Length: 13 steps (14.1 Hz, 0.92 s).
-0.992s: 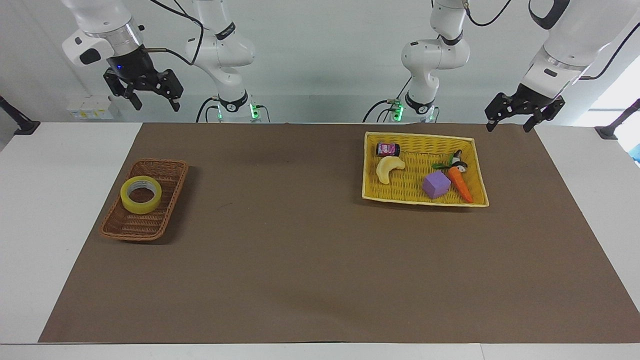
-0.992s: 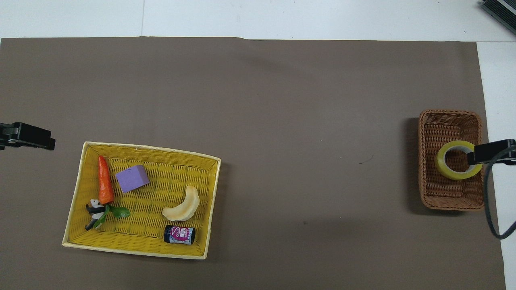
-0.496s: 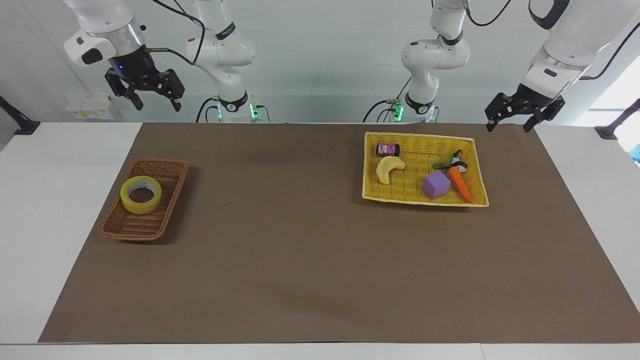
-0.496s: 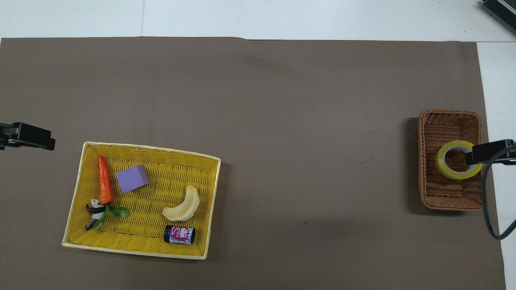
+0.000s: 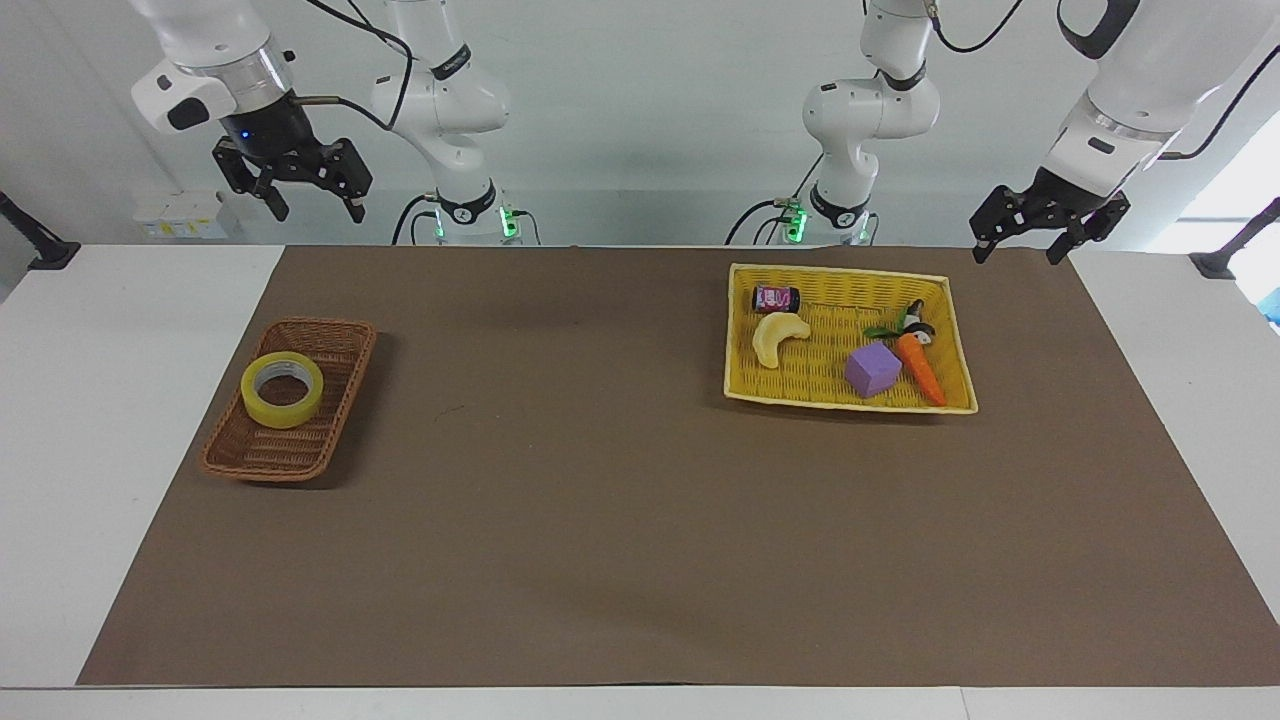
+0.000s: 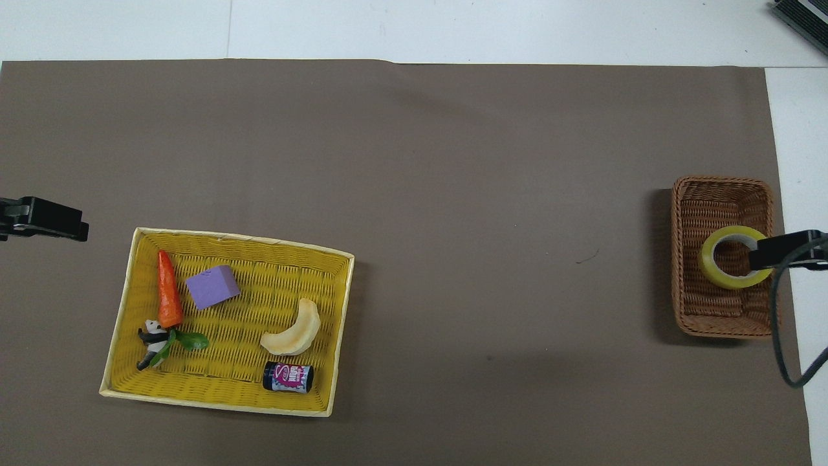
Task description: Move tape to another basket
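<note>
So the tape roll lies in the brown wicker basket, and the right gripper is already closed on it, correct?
Not quite. The tape does lie in the brown wicker basket, but the facing view shows the right gripper open, high above the table and touching nothing.

White table (image 5: 120,300): brown mat (image 5: 600,520), basket (image 5: 262,458), yellow tray (image 5: 850,402).

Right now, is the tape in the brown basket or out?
In: the tape lies flat inside the brown basket, hole up.

Scene is evenly, brightly lit; soft shadows are cast beside both baskets (window glare at frame edge).
</note>
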Each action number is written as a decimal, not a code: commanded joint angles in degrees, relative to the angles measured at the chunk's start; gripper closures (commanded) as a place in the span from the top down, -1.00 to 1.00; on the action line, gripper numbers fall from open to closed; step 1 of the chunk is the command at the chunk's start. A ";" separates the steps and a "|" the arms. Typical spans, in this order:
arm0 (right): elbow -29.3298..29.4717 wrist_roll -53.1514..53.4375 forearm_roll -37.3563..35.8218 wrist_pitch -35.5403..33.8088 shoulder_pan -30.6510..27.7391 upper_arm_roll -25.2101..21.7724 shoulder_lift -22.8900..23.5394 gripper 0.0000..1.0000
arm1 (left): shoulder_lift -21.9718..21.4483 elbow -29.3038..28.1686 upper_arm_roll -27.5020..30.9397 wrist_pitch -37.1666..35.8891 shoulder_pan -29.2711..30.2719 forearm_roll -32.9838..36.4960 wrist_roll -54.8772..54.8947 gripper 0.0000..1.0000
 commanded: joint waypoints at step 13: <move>4.04 -1.03 0.60 0.75 0.08 0.51 2.41 1.00 | -0.82 -0.57 -0.65 0.38 0.92 0.38 0.66 1.00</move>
